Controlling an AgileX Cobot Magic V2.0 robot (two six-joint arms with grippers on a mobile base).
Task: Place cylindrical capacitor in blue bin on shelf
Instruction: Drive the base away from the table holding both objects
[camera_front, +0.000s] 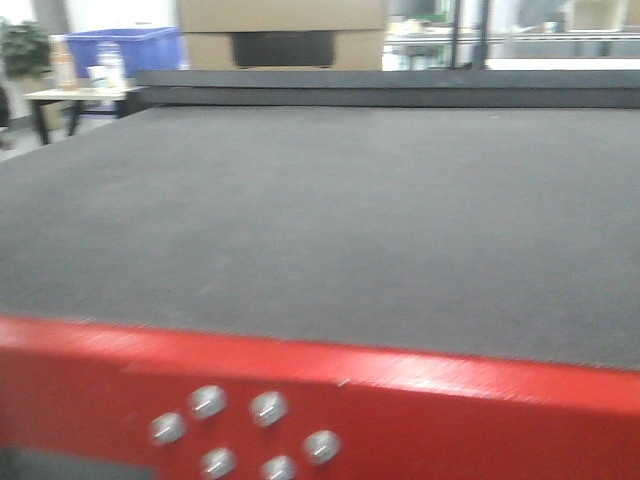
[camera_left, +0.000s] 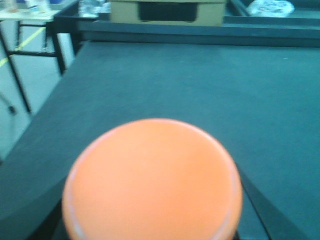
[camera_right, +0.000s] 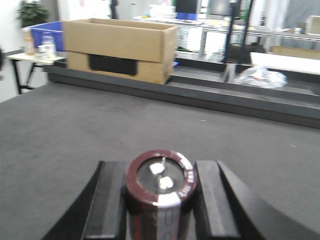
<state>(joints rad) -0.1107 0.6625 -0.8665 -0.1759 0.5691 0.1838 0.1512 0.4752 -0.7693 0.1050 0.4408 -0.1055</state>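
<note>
1. Right claw (camera_right: 160, 167): black fingers (camera_right: 111, 200) sit tight against both sides of the cylindrical capacitor (camera_right: 159, 187); clamped on it.
2. Cylindrical capacitor: dark brown-black sleeve; upright; two pale terminals on its top face; held between the right claw's fingers over the grey mat; its base is hidden.
3. Left claw (camera_left: 152, 195): dark fingers (camera_left: 257, 210) show at either side beneath an orange round dome (camera_left: 152, 170) that fills the lower middle of the left wrist view; whether they grip it cannot be told.
4. Counter (camera_front: 320, 220): wide grey mat; red front frame (camera_front: 450, 420) with six silver bolt heads (camera_front: 268, 408).
5. Cardboard box (camera_right: 120, 47): on a dark raised ledge at the counter's far edge; dark oblong opening in its side.
6. Blue crate (camera_right: 42, 32): on a small side table beyond the counter's far left corner.
7. Crumpled plastic bag (camera_right: 260, 77): on the ledge, right of the box, well apart from it.
</note>
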